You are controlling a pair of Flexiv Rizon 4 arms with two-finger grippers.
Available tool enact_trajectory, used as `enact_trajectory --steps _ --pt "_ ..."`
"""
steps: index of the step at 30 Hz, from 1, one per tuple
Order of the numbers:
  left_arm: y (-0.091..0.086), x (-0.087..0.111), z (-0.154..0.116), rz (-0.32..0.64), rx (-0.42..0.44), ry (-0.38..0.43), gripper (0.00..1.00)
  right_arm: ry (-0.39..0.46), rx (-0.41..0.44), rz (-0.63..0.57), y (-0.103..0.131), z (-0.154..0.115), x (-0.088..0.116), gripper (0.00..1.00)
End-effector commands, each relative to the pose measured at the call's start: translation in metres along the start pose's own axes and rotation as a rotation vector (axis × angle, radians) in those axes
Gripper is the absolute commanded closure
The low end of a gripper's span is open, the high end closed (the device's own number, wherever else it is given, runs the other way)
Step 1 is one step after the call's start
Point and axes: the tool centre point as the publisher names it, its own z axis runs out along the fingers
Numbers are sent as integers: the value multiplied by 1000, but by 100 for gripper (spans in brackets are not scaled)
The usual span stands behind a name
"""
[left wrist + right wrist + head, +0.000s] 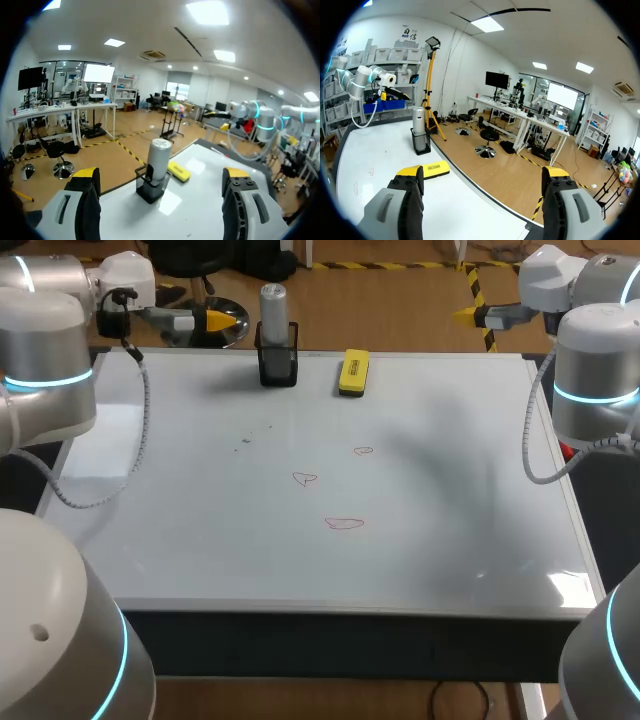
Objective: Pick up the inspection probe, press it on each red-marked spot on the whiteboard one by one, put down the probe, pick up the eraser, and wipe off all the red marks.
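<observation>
The probe point(273, 308), a grey cylinder, stands upright in a black holder point(277, 364) at the whiteboard's far edge. A yellow eraser point(353, 372) lies just right of it. Three faint red marks point(363, 451) point(305, 478) point(344, 523) sit mid-board. My left gripper point(215, 319) hovers open past the far left edge, with the probe point(159, 159) and eraser point(179, 171) ahead of it. My right gripper point(472, 312) is open beyond the far right corner, empty. The right wrist view shows the eraser point(431, 170), the probe point(418, 121) and the red marks point(370, 171).
The whiteboard point(200, 540) covers nearly the whole table. A few small dark specks point(246, 440) lie left of the red marks. Both arms' cables point(140, 420) hang over the board's left and right edges.
</observation>
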Motion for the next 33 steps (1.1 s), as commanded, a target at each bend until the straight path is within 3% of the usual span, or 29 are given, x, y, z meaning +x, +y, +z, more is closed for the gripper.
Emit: enact_trajectory --steps 1,3,18,33 --pt "5 -10 16 29 2 214 0 1 1 0 0 0 0 0" --pt "5 -7 24 35 6 284 0 1 1 0 0 0 0 0" --pt "10 9 79 57 46 531 0 1 1 0 0 0 0 0" --pt "21 7 104 72 123 622 0 1 1 0 0 0 0 0"
